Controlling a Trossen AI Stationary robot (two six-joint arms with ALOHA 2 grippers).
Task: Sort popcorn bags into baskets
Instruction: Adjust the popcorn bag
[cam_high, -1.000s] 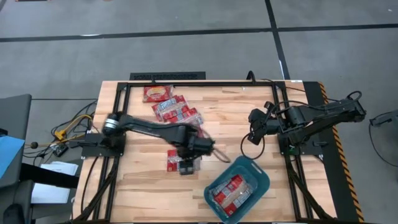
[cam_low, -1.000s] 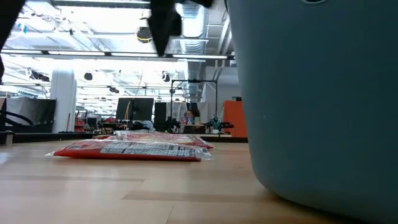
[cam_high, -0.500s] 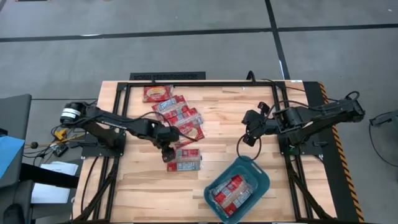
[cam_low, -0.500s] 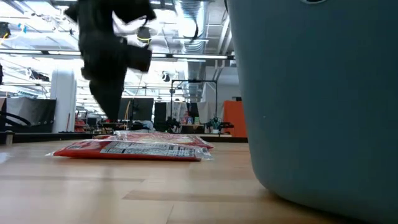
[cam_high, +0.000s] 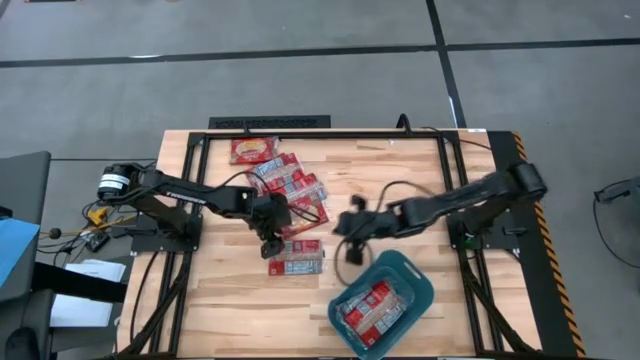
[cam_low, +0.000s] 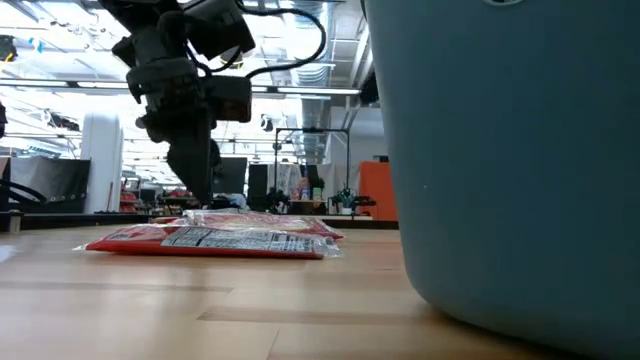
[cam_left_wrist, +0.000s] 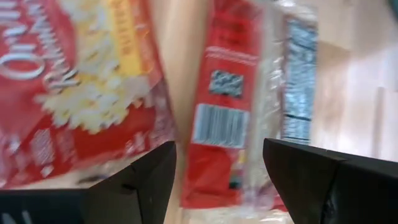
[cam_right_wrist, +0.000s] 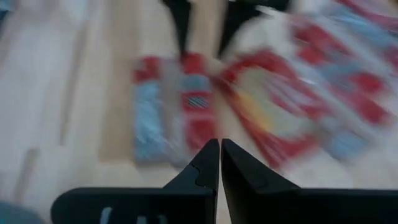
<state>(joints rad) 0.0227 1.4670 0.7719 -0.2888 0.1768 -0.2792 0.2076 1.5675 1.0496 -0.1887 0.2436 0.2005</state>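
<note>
Several red popcorn bags (cam_high: 285, 180) lie flat in a row on the far left of the table. One more (cam_high: 295, 256) lies face down at mid-table, and others rest inside the teal basket (cam_high: 418, 283) near the front edge. My left gripper (cam_high: 268, 240) is open and points down at the left end of the mid-table bag. In the left wrist view its fingers stand on either side of a barcode bag (cam_left_wrist: 217, 124). My right gripper (cam_high: 350, 228) is shut, hovers right of that bag and faces it (cam_right_wrist: 180, 112).
The basket's wall (cam_low: 500, 150) fills the right of the low view, with the nearest bag (cam_low: 215, 238) flat on the wood to its left. Bare wood lies in front of the bags and along the right half of the table. A cable loops below the right arm (cam_high: 352, 255).
My left gripper drew back from beside the basket toward the table's left, then came down over the left end of the mid-table bag. My right arm reached out from the right side toward the table's middle, ending close to that bag. The bags kept still.
</note>
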